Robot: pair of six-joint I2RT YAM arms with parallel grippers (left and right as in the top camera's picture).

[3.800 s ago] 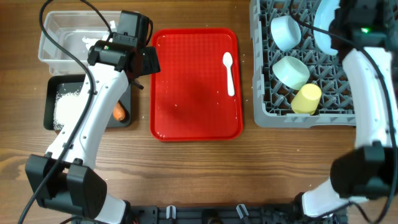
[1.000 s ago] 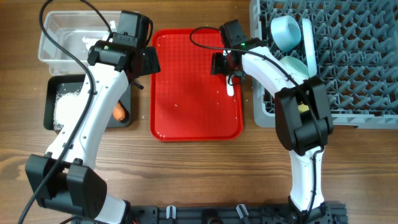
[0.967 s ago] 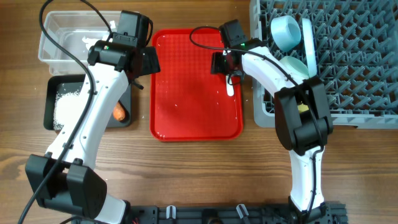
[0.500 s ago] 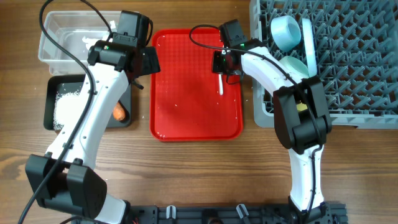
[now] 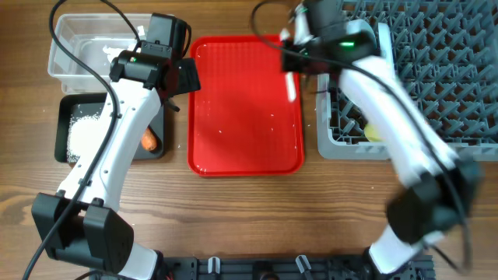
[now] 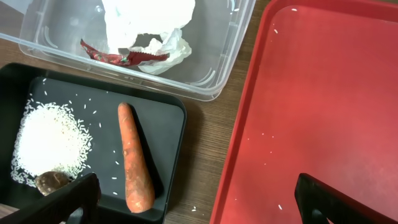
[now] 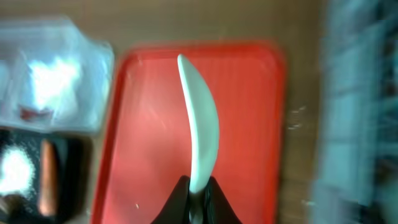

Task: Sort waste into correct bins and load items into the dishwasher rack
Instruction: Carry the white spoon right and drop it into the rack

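Left gripper (image 6: 198,202): jaws wide apart, nothing between them. It hangs over the seam between the black tray (image 6: 166,118) and the red tray (image 6: 323,112). Ahead of it and to its left, the clear tub (image 6: 219,65) holds the napkin (image 6: 146,22) and wrapper (image 6: 118,56). The carrot (image 6: 134,158), rice (image 6: 50,143) and brown lump (image 6: 50,182) lie in the black tray. Waste looks sorted.

Right gripper (image 7: 196,196): clamped near the neck of the white plastic spoon (image 7: 200,134). The spoon's bowl sticks straight out ahead of the fingertips, the handle out the other side, above the red tray's right side. The dishwasher rack (image 5: 342,148) sits just beside the claw, to its right, blurred in the wrist view. The spoon's long axis runs roughly along the rack's nearest wall. The right arm is much the nearer, so the next move is likely a sideways carry to the right.
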